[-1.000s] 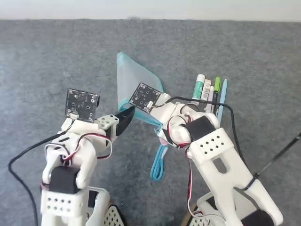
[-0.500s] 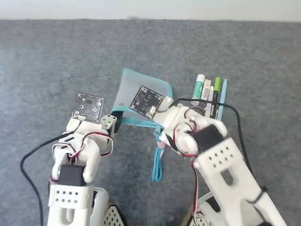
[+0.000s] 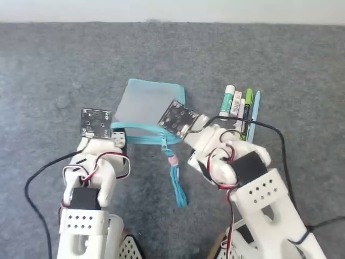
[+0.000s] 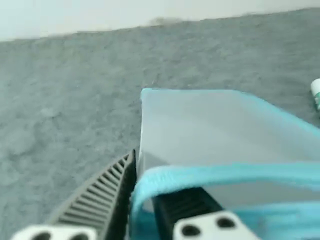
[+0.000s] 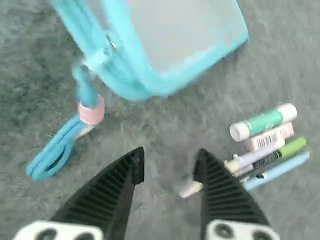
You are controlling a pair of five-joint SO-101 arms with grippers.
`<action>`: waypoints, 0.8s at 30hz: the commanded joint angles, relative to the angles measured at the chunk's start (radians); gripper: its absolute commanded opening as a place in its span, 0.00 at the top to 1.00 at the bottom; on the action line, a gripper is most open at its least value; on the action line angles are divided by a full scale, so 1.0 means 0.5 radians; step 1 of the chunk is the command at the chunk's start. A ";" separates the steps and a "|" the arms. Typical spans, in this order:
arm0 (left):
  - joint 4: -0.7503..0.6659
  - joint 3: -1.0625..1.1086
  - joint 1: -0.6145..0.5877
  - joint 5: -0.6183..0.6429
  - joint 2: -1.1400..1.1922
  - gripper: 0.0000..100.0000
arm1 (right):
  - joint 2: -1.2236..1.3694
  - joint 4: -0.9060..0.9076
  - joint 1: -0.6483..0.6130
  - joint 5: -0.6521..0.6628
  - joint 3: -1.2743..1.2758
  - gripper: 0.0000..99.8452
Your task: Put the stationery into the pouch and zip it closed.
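Note:
The translucent pouch (image 3: 148,105) with blue trim is held up off the grey carpet at its zipper edge, toward the arms. My left gripper (image 3: 121,135) is shut on the pouch's corner; the blue trim (image 4: 150,182) sits between its fingers. The zipper pull, with a pink bead (image 3: 173,161) and a blue cord (image 3: 178,189), trails toward the arms. My right gripper (image 5: 169,156) is open over bare carpet, apart from the pouch (image 5: 185,35), with nothing in it. The stationery (image 3: 240,105) lies in a row beside the pouch: a glue stick (image 5: 263,122), a green pen (image 5: 272,152) and a blue pen (image 5: 277,169).
Grey carpet covers the table up to a pale wall (image 3: 172,11) at the back. A black cable (image 3: 264,135) from the right arm crosses over the near ends of the pens. A small pale piece (image 5: 190,189) lies on the carpet by one right finger.
The pouch stood up on edge a second ago and is still held up at its zipper edge. The right arm has drawn back from it toward the stationery. The cord is still folded in a loop.

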 commanded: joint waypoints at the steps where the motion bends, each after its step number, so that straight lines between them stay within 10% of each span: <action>1: -0.071 -0.020 -0.120 0.150 -0.018 0.99 | -0.069 0.069 0.189 -0.101 -0.086 0.80; 24: -0.068 0.008 -0.153 0.212 -0.031 0.99 | 1.705 -0.008 0.996 -0.789 -0.930 0.83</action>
